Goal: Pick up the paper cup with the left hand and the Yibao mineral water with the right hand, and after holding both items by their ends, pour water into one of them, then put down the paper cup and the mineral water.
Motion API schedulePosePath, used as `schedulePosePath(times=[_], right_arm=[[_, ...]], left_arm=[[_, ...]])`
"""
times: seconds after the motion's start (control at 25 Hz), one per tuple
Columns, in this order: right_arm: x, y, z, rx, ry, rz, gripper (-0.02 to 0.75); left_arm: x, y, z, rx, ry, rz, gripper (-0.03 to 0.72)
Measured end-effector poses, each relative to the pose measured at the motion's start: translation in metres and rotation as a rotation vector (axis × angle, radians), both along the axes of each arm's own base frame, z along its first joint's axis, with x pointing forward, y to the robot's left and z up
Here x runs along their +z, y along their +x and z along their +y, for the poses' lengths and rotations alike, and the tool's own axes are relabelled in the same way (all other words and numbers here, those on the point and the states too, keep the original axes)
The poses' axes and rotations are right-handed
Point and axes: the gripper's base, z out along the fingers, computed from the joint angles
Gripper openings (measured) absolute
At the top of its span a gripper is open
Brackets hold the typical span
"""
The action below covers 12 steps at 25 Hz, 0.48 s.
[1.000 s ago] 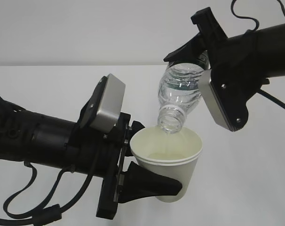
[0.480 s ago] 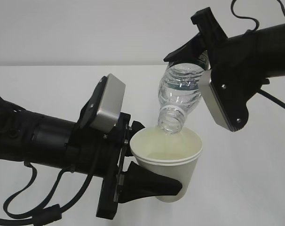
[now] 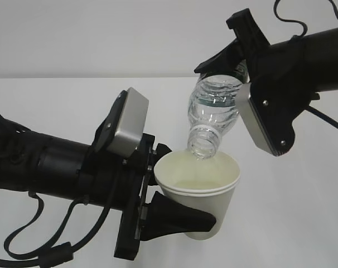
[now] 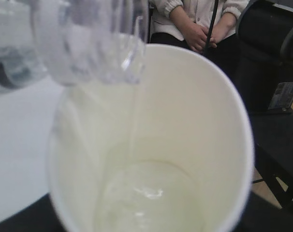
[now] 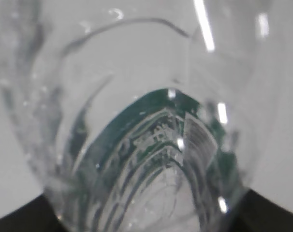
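My left gripper (image 3: 174, 192) is shut on the white paper cup (image 3: 205, 195), holding it upright above the table by its lower side. My right gripper (image 3: 236, 78) is shut on the clear Yibao mineral water bottle (image 3: 213, 109), tipped neck-down with its open mouth just over the cup's rim. In the left wrist view the cup's cream inside (image 4: 185, 125) fills the frame, a thin stream runs from the bottle neck (image 4: 93, 43) and water pools at the bottom. The right wrist view shows only the bottle (image 5: 151, 145) close up with its green label. Both grippers' fingertips are hidden in the wrist views.
The white table (image 3: 303, 212) lies below both arms. Black cables (image 3: 40, 245) hang under the left arm. A seated person (image 4: 195, 24) and a black robot arm base are beyond the table in the left wrist view.
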Motion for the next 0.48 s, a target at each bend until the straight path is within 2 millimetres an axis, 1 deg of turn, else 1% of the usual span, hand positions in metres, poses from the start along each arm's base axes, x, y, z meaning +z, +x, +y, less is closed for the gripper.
schedulePosePath(times=[0.48], right_arm=[[0.0,0.0,0.0,0.006,-0.009,-0.009,0.426]], left_arm=[[-0.0001,0.0001,0.0,0.001,0.002,-0.001,0.415]])
